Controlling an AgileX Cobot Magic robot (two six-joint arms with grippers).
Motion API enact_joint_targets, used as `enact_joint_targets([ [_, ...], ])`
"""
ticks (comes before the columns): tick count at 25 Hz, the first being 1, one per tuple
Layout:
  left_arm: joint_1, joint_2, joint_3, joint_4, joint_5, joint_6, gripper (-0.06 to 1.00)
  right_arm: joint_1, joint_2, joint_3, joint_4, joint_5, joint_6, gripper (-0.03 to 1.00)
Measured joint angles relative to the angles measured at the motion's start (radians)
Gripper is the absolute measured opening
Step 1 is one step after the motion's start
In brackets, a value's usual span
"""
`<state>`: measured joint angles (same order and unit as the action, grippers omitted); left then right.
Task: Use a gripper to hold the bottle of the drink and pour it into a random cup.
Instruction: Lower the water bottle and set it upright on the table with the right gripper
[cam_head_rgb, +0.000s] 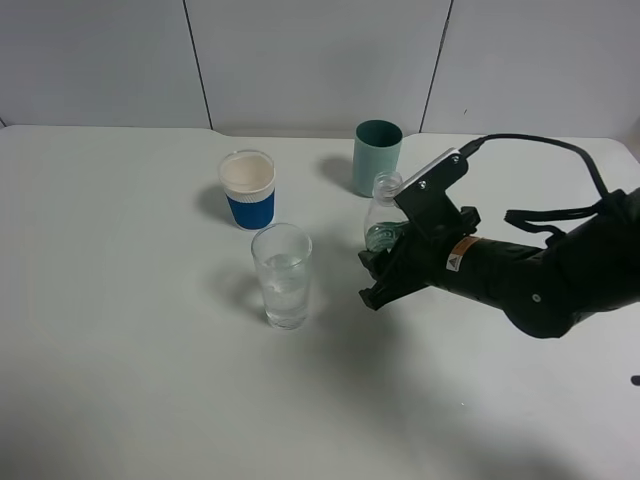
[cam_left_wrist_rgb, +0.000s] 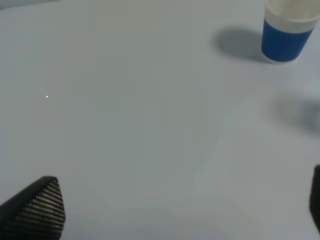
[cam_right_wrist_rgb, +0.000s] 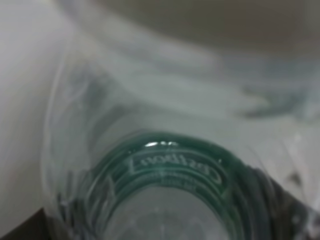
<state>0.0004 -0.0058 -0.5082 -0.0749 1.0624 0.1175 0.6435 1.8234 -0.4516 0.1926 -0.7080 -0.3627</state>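
So the right end effector (cam_head_rgb: 385, 262) has its jaws pinched onto the bottle of the drink (cam_head_rgb: 382, 215), gripping it around the green-labelled middle. The bottle looks pretty much upright, open neck sticking up above the jaws, no cap on it. In the right wrist view the bottle (cam_right_wrist_rgb: 165, 165) fills basically the whole picture, just blurry clear plastic and that green band right up against the camera.

The cup (cam_head_rgb: 282, 275), the tall clear glass, stands on the desk (cam_head_rgb: 120, 380) near the end effector, off its tip side and clearly apart from the bottle. There seems to be some clear liquid in it, hard to say how much. Behind the gripped bottle sits a teal cup (cam_head_rgb: 377, 157), close by but not touching as far as I can see. A white paper cup with a blue sleeve (cam_head_rgb: 247, 188) is further out, past the glass.

The left end effector (cam_left_wrist_rgb: 165, 210) only shows two dark fingertips (cam_left_wrist_rgb: 37, 207) at the frame edges, spread wide with nothing between them but bare desk.
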Motion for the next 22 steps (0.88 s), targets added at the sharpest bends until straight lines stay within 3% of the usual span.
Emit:
enact_joint_targets([
  [12, 0.0, 0.0, 0.0, 0.0, 0.0, 0.0, 0.99, 0.0, 0.012, 0.0, -0.045, -0.13, 0.114, 0.57],
  [16, 0.0, 0.0, 0.0, 0.0, 0.0, 0.0, 0.99, 0.0, 0.012, 0.0, -0.045, -0.134, 0.129, 0.57],
  [22, 0.0, 0.0, 0.0, 0.0, 0.0, 0.0, 0.99, 0.0, 0.012, 0.0, -0.045, -0.137, 0.238, 0.57],
])
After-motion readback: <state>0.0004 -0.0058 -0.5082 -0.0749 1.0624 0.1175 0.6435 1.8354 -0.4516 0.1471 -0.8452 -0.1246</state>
